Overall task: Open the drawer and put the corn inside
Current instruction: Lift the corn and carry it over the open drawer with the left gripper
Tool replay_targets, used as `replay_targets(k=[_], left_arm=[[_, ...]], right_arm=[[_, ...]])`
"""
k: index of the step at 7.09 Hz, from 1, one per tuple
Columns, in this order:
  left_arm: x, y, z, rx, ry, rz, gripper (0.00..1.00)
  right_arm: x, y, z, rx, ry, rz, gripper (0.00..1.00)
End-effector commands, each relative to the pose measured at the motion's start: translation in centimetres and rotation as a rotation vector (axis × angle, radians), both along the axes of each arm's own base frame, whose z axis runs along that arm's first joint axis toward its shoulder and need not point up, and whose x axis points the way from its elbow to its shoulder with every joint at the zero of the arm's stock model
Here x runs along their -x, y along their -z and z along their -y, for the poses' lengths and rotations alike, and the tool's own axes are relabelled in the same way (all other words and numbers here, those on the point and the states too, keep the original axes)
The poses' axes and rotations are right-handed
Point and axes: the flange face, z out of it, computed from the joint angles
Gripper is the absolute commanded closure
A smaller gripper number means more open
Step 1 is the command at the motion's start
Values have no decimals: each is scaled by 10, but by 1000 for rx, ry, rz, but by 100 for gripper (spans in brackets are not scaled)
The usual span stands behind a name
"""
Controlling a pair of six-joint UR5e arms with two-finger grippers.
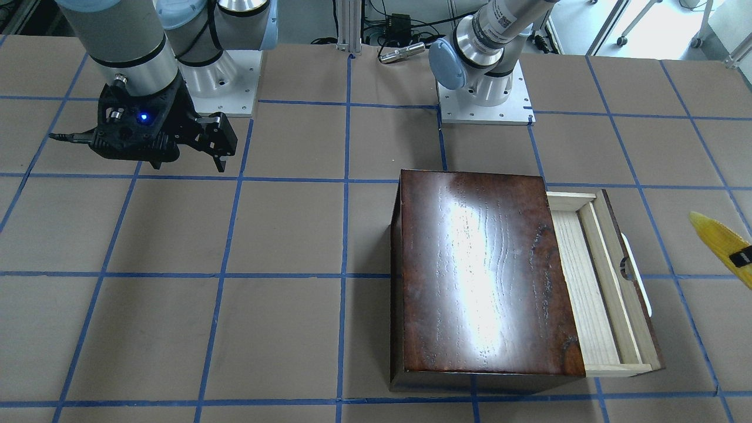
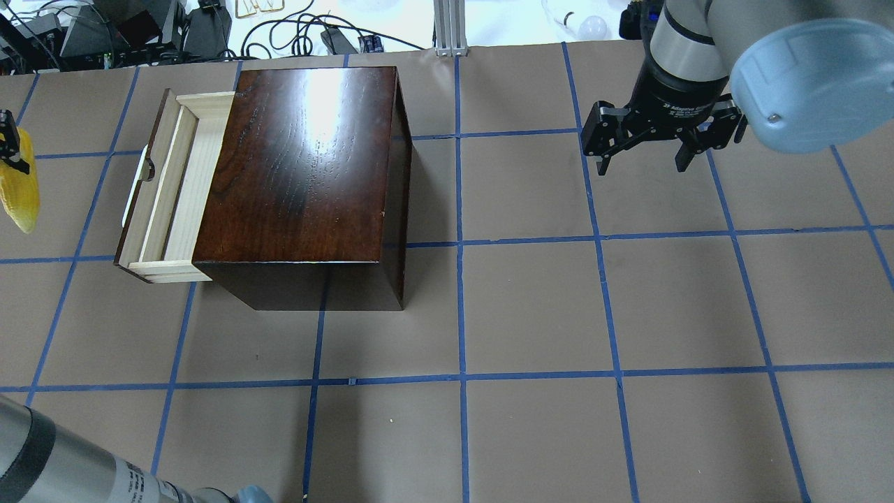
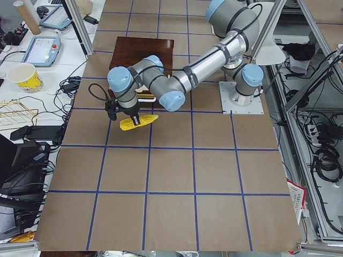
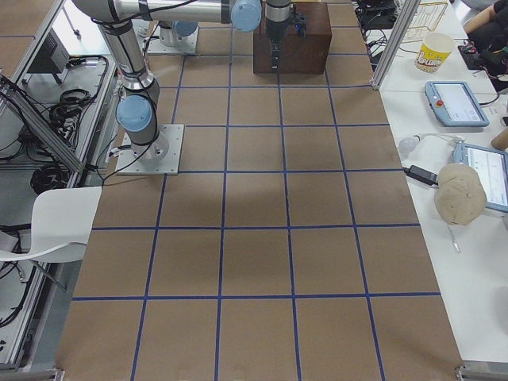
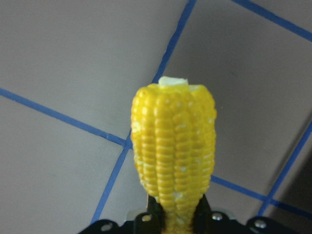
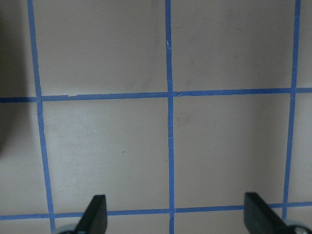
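Transport step: left gripper (image 5: 178,213) fingers pinch corn (image 5: 173,156) left of part-open drawer (image 2: 183,175); right gripper (image 2: 641,168) fingers spread. Next: carry over drawer, release.

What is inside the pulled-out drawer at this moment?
The exposed part of the drawer shows only bare pale wood, with nothing in it. The rest is hidden under the box top. The corn is outside it.
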Motion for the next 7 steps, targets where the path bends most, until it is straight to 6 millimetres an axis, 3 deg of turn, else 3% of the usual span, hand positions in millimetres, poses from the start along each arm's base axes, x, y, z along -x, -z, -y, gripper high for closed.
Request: replay_targets(k=[1, 4, 6, 7], left_arm=[[56, -45, 7, 25, 148, 18, 100], [146, -76, 11, 37, 305, 26, 100], [190, -69, 17, 16, 383, 13, 100], [200, -56, 23, -1, 454, 0, 100]], right_arm=[[0, 0, 0, 0, 0, 2, 0], [0, 0, 0, 0, 0, 2, 0], [0, 0, 0, 1, 0, 2, 0], [0, 0, 0, 1, 0, 0, 0]])
